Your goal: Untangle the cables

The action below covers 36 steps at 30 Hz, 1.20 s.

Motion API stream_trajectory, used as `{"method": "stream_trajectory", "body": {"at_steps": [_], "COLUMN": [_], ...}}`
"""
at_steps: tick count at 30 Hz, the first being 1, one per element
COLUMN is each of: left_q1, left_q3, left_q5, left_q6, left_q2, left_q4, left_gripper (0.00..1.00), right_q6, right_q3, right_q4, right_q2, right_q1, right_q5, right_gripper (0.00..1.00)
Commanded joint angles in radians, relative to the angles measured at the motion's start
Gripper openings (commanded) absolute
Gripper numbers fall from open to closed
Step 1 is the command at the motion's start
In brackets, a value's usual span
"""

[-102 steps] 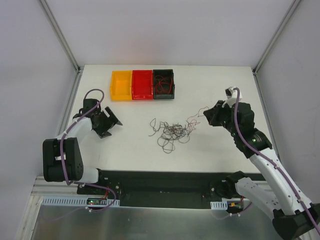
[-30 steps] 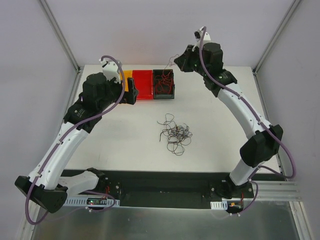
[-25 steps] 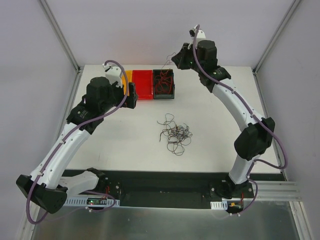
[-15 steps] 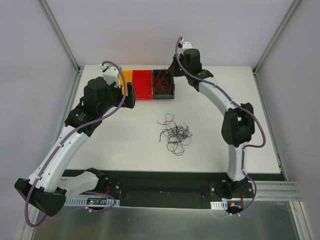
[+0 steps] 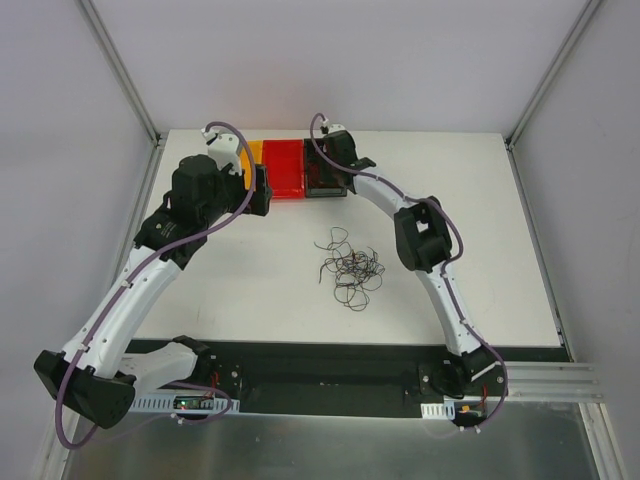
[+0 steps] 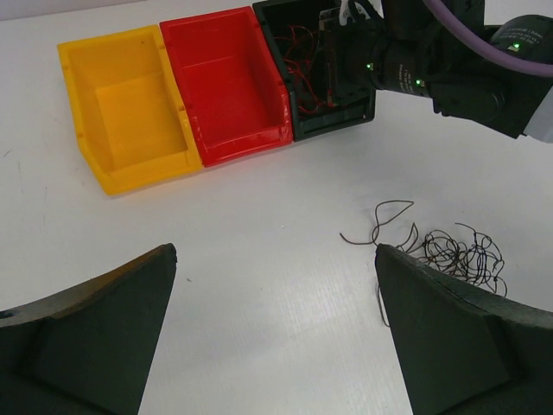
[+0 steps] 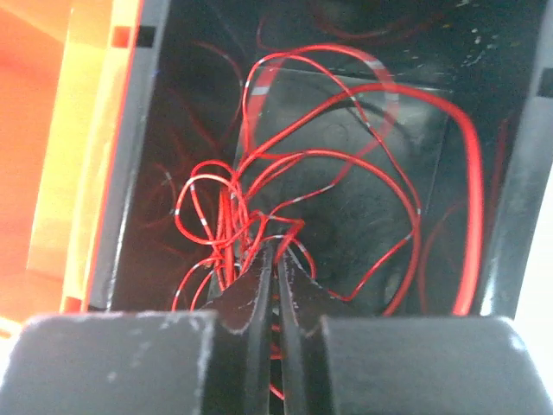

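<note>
Right pincer (image 7: 276, 249) | inside black bin (image 7: 518, 199) | pinching red cables (image 7: 226, 216) at tips

1. You see a yellow bin (image 6: 82, 130), a red bin (image 6: 242, 147) and a black bin (image 6: 333, 121).
2. Your wires (image 7: 226, 220) inside the black bin are bright red.
3. The loose cables (image 6: 454, 255) look dark, brown to black, against the white table (image 6: 259, 259).
</note>
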Motion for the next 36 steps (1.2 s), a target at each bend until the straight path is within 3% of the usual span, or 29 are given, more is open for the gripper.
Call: {"method": "stream_trajectory", "body": {"at_steps": [1,8,14,18,23,28,33,36], "left_q1": [0.008,0.015,0.029,0.029,0.012,-0.066,-0.159,-0.167], "left_q3": [0.002,-0.001,-0.006,0.003,0.026,0.032,0.049,0.132], "left_q5": [0.024,0.058,0.118,0.181,0.464,0.503,0.46,0.472], "left_q6": [-0.001,-0.018,-0.036,-0.039,-0.07,-0.041,-0.014,-0.106], "left_q2": [0.005,0.028,0.068,0.133,0.267,0.397,0.552,0.684], "left_q4": [0.042,0.047,0.05,0.053,0.076,0.087,0.109,0.108], "left_gripper": [0.98,0.98,0.97,0.95,0.8,0.84,0.88,0.82], "right_q6": [-0.026,-0.128,-0.146,-0.086,-0.056,0.018,0.081,0.127], "right_q3": [0.095,0.109,0.0,-0.304,-0.837,-1.207,-1.446,-1.482], "right_q4": [-0.051,-0.194,-0.313,-0.3,-0.18,-0.062,0.114,0.139], "right_q2": [-0.038,-0.194,-0.363,-0.621,-0.942,-1.159,-1.288,-1.276], "right_q1": [0.024,0.024,0.024,0.024,0.025,0.022,0.022,0.01], "right_q5": [0.101,0.14,0.153,0.059,-0.162,-0.21,-0.169,-0.141], "right_gripper": [0.13,0.38,0.51,0.56,0.69,0.78,0.8,0.81]}}
